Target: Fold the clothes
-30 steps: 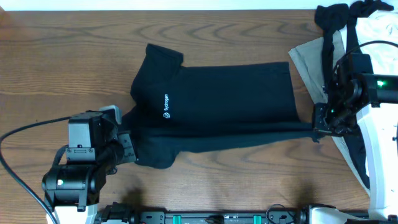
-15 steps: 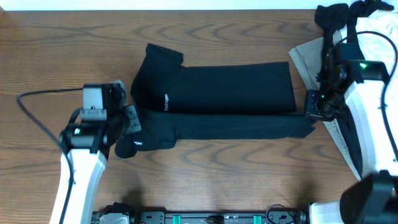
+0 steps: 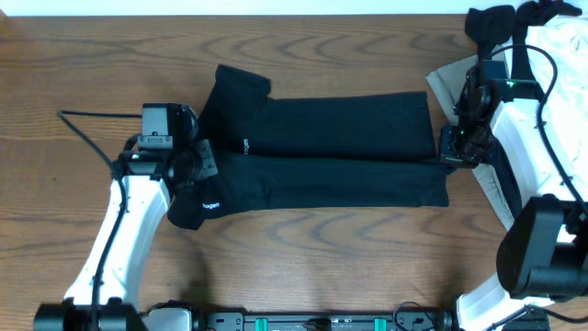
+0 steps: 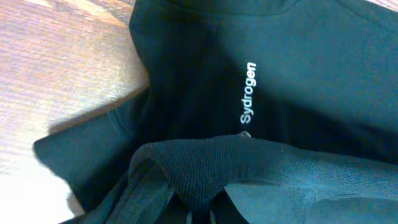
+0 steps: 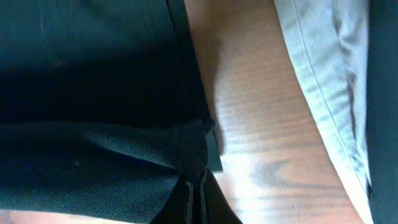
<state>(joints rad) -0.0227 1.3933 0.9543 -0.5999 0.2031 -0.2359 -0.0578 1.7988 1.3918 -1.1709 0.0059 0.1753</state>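
Observation:
A black polo shirt with white "Sydrogen" lettering lies across the middle of the wooden table, collar to the left. Its near half is lifted and drawn over the far half. My left gripper is shut on the shirt's left edge near the collar; bunched fabric fills the left wrist view. My right gripper is shut on the shirt's hem at the right end; pinched fabric shows in the right wrist view.
A pile of other clothes sits at the far right: a beige garment, also in the right wrist view, a black garment and a white one. Bare wood lies left and in front of the shirt.
Both grippers have carried the shirt's near edge away from me, over the far half. The fold now lies along the shirt's middle, and the far left sleeve has stayed where it was.

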